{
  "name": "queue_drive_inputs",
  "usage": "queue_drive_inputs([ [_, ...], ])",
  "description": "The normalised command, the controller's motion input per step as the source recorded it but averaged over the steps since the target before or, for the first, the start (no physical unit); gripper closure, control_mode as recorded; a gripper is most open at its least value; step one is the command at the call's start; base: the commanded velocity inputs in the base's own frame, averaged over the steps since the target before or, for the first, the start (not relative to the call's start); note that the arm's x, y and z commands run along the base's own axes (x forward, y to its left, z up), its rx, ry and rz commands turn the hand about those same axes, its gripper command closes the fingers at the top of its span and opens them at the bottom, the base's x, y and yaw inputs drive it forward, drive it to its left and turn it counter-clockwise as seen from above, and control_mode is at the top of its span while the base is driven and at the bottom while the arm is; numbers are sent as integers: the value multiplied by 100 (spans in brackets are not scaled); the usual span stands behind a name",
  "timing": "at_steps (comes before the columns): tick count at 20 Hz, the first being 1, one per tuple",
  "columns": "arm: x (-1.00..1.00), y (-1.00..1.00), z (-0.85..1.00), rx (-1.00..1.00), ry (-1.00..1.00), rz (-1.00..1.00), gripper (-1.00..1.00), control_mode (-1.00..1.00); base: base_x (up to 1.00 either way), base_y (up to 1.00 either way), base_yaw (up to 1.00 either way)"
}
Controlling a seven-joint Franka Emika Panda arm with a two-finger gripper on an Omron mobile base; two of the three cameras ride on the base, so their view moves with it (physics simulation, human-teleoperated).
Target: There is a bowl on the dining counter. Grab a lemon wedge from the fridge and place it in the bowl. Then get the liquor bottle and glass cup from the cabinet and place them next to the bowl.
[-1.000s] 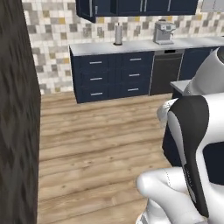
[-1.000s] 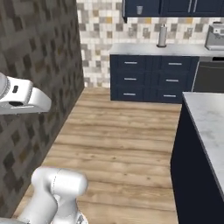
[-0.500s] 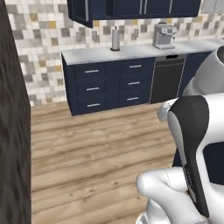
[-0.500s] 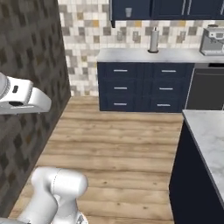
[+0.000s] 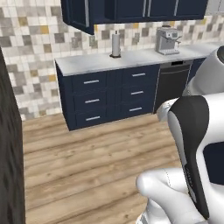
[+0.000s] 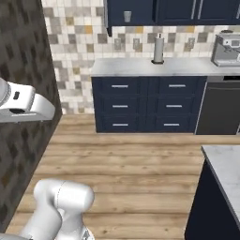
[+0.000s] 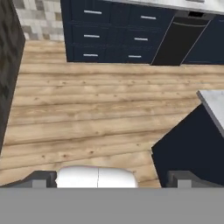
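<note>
The navy cabinet hangs above the back counter with its leftmost door swung open. Inside that open bay stands the pale glass cup. In the hand view my gripper is open, its two dark fingertips far apart with nothing between them, pointing down at the wooden floor. A corner of the marble dining counter juts in at the right, also seen as dining counter. The bowl, lemon wedge and liquor bottle are out of view. I cannot tell whether the dark speckled panel on the left is the fridge.
On the back marble counter stand a white paper-towel roll and a coffee machine. Below are navy drawers and a black dishwasher. Wooden floor lies open between me and the drawers.
The whole picture has shifted: the base has driven closer to the back counter, so drawers and cabinet look larger and the dark panel takes less of the left. The gripper stays open.
</note>
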Motion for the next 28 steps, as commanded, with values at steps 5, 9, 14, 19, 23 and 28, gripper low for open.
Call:
queue_drive_inputs([
  [5,0,0,0,0,0,0,-100,100,100,0,-11],
  [9,0,0,0,0,0,0,-100,100,100,0,-9],
  [14,0,0,0,0,0,0,-100,100,100,-15,-3],
  [19,0,0,0,0,0,0,-100,100,100,-51,0],
  [23,0,0,0,0,0,0,-100,100,100,-60,0],
  [28,0,0,0,0,0,0,-100,100,100,-35,0],
])
